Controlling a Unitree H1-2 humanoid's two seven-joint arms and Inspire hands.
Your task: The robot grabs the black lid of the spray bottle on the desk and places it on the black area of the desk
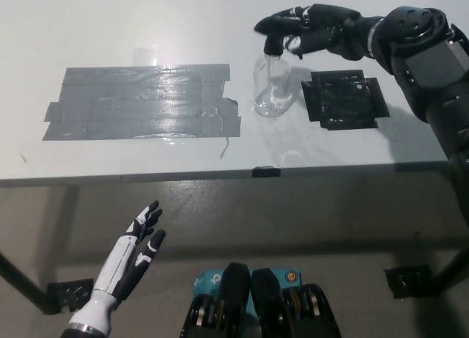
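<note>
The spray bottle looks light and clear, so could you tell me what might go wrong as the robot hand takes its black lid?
1. The right robot hand closes on the black lid from the side; pulling could tip the spray bottle, since nothing steadies it.
2. The left robot hand hangs below the desk, too far to help.
3. The black area lies close beside the bottle, so a lowering arm might knock it.
</note>
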